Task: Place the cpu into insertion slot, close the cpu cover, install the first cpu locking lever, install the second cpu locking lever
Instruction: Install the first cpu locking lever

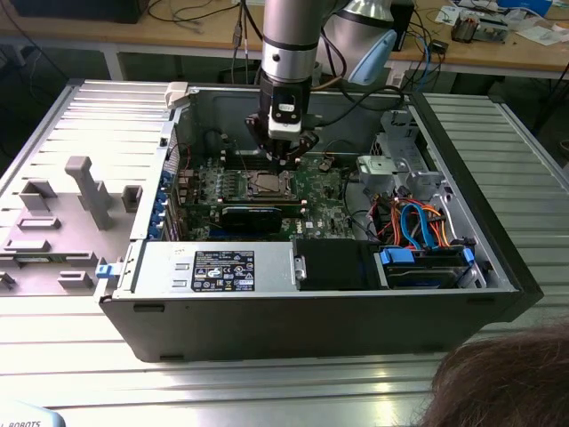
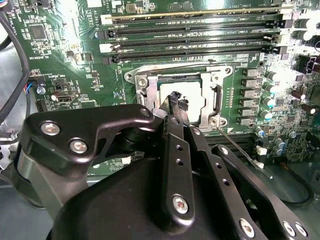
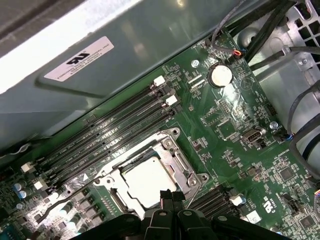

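Pincer [image 2: 175, 101] fingers pressed together, nothing seen in grip | tips over cpu [image 2: 192, 95] edge | cpu cover [image 3: 173, 154] lies flat around cpu

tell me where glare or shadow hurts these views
First wrist view: the cpu top glares near white, as does the case rim. Second wrist view: glare on the capacitors; the hand is dark. Exterior view: the table glares in front of the case; the case interior is in shadow.
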{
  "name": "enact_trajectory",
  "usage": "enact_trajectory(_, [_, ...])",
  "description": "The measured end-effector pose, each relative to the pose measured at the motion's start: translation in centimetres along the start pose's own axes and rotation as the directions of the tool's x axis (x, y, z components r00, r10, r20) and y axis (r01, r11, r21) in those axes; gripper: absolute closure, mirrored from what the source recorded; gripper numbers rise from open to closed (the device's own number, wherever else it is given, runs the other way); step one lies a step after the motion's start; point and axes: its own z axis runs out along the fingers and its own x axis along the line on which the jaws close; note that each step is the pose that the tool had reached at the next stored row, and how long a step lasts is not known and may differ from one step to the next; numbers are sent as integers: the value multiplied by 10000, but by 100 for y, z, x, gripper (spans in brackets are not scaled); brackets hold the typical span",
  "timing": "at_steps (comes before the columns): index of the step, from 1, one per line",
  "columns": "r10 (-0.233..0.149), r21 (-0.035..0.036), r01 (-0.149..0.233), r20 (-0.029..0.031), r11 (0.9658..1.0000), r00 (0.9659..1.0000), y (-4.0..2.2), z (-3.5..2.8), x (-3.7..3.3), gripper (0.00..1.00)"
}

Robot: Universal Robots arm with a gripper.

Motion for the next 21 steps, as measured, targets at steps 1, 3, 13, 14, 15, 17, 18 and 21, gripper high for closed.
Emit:
enact_trajectory(1, [-31,0,31,3,10000,10000,0,0,0,89])
enact_trajectory(3, [-136,-2,136,11,9999,9999,0,0,0,89])
enact_trajectory(13, [-495,-9,495,42,9988,9988,0,1,0,89])
enact_trajectory(14, [-549,-9,549,46,9985,9985,0,0,0,89])
enact_trajectory(15, [-578,-9,578,49,9983,9983,0,0,0,89])
enact_trajectory(17, [-657,-11,657,55,9978,9978,0,1,0,89])
enact_trajectory(18, [-703,-11,703,59,9975,9975,0,1,0,89])
enact_trajectory(21, [-823,-13,823,69,9966,9966,0,1,0,89])
